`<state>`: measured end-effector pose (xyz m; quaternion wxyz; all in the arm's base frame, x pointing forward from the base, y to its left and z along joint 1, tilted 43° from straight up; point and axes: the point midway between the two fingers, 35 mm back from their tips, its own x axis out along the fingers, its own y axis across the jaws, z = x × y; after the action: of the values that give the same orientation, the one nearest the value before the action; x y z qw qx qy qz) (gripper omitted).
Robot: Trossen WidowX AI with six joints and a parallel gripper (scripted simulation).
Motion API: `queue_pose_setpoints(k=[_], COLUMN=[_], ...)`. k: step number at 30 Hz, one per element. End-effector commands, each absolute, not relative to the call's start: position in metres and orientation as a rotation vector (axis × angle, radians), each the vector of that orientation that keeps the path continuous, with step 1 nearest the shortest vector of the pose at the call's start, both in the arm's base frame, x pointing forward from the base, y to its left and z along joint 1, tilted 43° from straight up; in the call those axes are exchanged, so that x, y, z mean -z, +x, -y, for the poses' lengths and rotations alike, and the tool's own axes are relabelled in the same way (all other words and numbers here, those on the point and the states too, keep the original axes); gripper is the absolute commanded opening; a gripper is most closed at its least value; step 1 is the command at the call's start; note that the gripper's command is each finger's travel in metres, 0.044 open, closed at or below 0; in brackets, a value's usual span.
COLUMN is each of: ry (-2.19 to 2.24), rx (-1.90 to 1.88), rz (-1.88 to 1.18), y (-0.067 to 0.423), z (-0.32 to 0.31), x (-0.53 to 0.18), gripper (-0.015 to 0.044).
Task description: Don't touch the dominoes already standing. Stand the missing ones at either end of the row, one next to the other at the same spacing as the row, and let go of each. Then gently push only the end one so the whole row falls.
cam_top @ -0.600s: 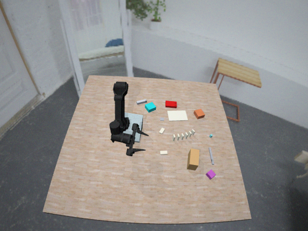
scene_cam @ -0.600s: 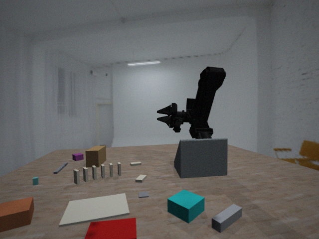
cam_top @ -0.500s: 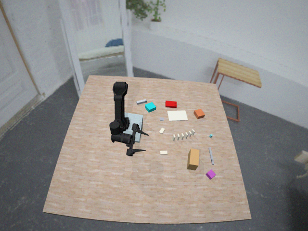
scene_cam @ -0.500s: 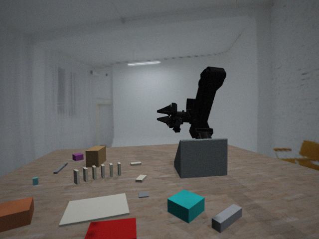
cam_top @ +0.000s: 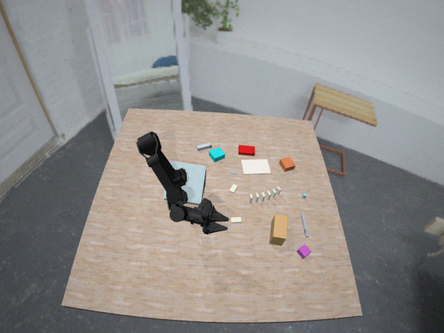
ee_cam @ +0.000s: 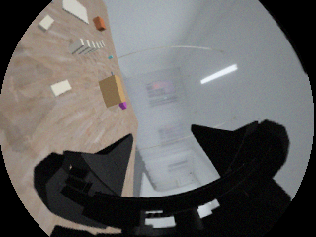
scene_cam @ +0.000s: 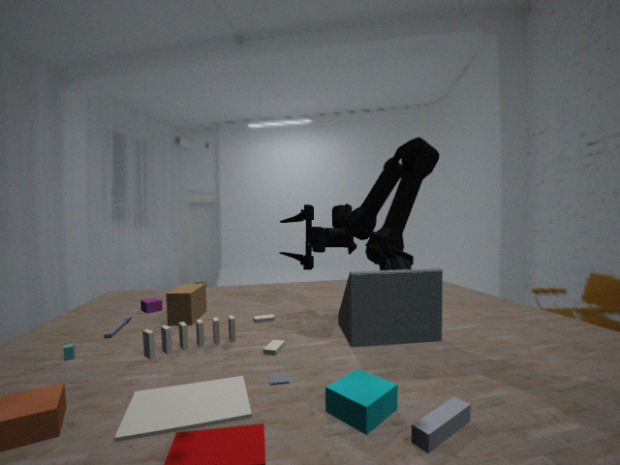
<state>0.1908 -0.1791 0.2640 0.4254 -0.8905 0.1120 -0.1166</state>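
Several cream dominoes stand upright in an evenly spaced row; one is the middle domino [cam_top: 263,196] [scene_cam: 200,333]. One loose domino [cam_top: 236,219] [scene_cam: 263,318] [ee_cam: 61,88] lies flat on the arm's side of the row, farther from the exterior camera. Another loose domino [cam_top: 233,188] [scene_cam: 274,347] [ee_cam: 46,23] lies flat, turned at an angle, nearer the row's arm-side end. My gripper [cam_top: 227,223] [scene_cam: 280,236] [ee_cam: 162,132] is wide open and empty. It points sideways, high above the table, with its fingers one above the other in the exterior view.
A tan block [cam_top: 279,229] [scene_cam: 186,304] [ee_cam: 112,91] stands beside the row. Beyond are a grey strip [cam_top: 304,224], a purple block [cam_top: 304,251] and a small teal block [cam_top: 304,195]. A cream plate [cam_top: 255,166] and orange [cam_top: 287,164], red [cam_top: 246,150] and cyan [cam_top: 216,154] blocks lie across the row.
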Motion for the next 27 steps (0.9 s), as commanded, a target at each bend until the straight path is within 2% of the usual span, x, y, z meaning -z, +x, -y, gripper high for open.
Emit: queue_pose_setpoints(k=[1, 8, 13, 20, 27], ry=[-1.824, -1.269, -0.986, -0.834, -1.095], rx=[0.167, -0.123, -0.297, -0.417, -0.339], rz=[-0.327, -0.546, -0.830, -1.351, -1.784], y=[0.230, 0.297, 0.321, 0.318, 0.296], z=[0.195, 0.171, 0.133, 0.071, 0.026], x=[-0.233, -0.155, -0.089, -0.010, 0.025], gripper=[0.0440, 0.0440, 0.0440, 0.0440, 0.0440])
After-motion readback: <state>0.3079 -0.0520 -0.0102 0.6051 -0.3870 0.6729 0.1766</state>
